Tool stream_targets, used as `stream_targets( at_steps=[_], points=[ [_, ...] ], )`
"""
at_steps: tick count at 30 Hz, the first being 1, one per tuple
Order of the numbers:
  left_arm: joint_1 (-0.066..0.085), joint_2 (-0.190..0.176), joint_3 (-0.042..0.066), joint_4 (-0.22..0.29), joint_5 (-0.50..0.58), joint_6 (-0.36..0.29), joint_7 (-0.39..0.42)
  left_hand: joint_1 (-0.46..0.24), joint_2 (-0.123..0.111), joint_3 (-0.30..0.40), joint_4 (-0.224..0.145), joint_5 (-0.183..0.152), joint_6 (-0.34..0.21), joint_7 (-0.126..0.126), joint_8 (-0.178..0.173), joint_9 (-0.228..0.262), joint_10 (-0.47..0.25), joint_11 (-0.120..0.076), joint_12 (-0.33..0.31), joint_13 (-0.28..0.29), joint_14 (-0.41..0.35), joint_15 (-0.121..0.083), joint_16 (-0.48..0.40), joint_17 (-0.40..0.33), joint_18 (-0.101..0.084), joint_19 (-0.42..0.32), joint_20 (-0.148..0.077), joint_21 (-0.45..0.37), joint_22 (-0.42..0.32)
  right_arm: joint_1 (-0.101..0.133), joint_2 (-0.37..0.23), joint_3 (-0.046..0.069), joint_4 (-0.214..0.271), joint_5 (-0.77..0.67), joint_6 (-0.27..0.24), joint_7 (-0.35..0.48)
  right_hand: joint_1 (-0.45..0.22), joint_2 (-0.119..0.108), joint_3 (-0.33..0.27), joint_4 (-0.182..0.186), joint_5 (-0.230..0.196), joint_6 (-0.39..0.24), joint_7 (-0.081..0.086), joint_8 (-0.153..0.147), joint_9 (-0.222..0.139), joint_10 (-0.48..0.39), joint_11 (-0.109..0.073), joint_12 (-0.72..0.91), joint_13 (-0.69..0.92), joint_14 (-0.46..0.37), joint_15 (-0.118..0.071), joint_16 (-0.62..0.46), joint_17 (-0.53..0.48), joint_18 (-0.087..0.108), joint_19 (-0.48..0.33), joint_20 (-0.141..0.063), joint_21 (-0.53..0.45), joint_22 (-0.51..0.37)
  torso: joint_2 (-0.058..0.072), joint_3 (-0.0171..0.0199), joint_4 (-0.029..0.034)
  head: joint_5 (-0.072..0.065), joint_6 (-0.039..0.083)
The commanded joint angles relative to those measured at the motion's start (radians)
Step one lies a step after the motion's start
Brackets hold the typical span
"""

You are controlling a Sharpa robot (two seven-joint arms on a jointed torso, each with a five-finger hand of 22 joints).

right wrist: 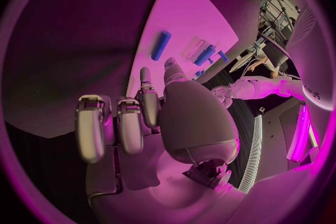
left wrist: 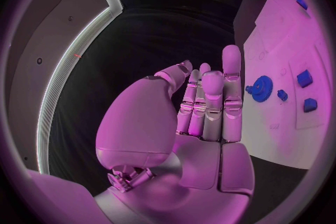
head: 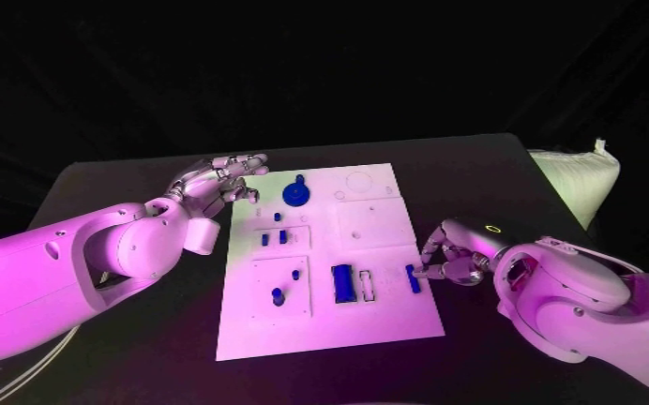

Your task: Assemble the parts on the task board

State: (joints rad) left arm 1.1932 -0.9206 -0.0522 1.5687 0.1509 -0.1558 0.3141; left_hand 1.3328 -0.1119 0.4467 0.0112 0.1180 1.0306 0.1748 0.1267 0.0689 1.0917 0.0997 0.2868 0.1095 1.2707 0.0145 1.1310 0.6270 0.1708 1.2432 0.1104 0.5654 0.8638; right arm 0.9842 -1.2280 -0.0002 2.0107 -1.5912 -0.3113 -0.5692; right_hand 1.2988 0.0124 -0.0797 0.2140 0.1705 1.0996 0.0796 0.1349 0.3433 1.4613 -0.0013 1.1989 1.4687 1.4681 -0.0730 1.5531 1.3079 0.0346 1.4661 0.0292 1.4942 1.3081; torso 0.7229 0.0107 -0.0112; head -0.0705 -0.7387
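The white task board (head: 379, 236) lies in the middle of the black table. On it I see a blue gear (head: 296, 191), a blue block (head: 342, 283), small blue pieces (head: 278, 233) and a blue peg (head: 413, 278) near the right edge. My left hand (head: 217, 183) hovers off the board's far left corner, fingers straight and holding nothing; the gear (left wrist: 262, 88) lies just past its fingertips (left wrist: 231, 59). My right hand (head: 453, 260) sits at the board's right edge beside the peg (right wrist: 162, 45), fingers (right wrist: 129, 123) curled in, with the peg apart from them.
A white bag (head: 575, 175) lies off the table's right side. Bare black table (head: 149, 330) runs along both sides of the board. Recessed outlines (head: 363, 222) mark the board's far right part.
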Motion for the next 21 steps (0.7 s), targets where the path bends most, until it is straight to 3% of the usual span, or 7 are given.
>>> stream_targets(
  at_steps=[1, 10, 21],
  points=[
    [0.0, 0.001, 0.0, 0.002, -0.003, 0.02, 0.006, -0.004, 0.004, -0.002, -0.003, 0.002, -0.007, 0.002, 0.006, -0.001, -0.004, 0.0, 0.003, 0.001, -0.007, 0.0, -0.002, -0.001, 0.011, 0.003, 0.002, -0.004, -0.002, -0.012, 0.01, -0.001, -0.008, -0.086, 0.068, -0.012, -0.008, 0.001, 0.0, 0.006, 0.005, 0.009, 0.0, -0.004, -0.002, 0.013, 0.0, -0.007, -0.101, 0.097, 0.006, 0.002, 0.237, -0.01, 0.063, 0.009, -0.001, 0.174, 0.001, 0.0001, 0.0018, -0.001, -0.001],
    [0.0, -0.001, 0.0, 0.002, -0.003, 0.019, 0.006, -0.004, 0.004, -0.002, -0.003, 0.002, -0.007, 0.002, 0.006, -0.001, -0.004, 0.0, 0.003, 0.001, -0.007, 0.0, -0.002, -0.001, 0.011, 0.003, 0.002, -0.004, -0.002, -0.033, 0.038, -0.002, -0.023, -0.104, 0.083, -0.012, -0.002, 0.002, 0.002, 0.006, 0.011, 0.012, -0.002, -0.006, -0.005, 0.014, -0.001, -0.007, -0.1, 0.097, 0.005, 0.003, 0.238, -0.01, 0.063, 0.008, 0.0, 0.174, 0.001, -0.0001, 0.0015, 0.005, -0.004],
    [0.0, -0.002, 0.0, 0.002, -0.003, 0.02, 0.005, -0.004, 0.004, -0.002, -0.003, 0.002, -0.007, 0.002, 0.006, -0.001, -0.004, 0.0, 0.003, 0.001, -0.007, 0.0, -0.002, -0.001, 0.011, 0.003, 0.002, -0.004, -0.002, -0.042, 0.063, -0.002, -0.032, -0.125, 0.102, -0.01, 0.02, 0.007, 0.012, 0.001, 0.014, 0.026, -0.006, -0.009, -0.012, 0.016, -0.005, -0.004, -0.097, 0.098, 0.002, 0.005, 0.242, -0.011, 0.065, 0.007, 0.004, 0.179, 0.001, -0.0001, 0.0013, 0.013, -0.009]
  ],
)
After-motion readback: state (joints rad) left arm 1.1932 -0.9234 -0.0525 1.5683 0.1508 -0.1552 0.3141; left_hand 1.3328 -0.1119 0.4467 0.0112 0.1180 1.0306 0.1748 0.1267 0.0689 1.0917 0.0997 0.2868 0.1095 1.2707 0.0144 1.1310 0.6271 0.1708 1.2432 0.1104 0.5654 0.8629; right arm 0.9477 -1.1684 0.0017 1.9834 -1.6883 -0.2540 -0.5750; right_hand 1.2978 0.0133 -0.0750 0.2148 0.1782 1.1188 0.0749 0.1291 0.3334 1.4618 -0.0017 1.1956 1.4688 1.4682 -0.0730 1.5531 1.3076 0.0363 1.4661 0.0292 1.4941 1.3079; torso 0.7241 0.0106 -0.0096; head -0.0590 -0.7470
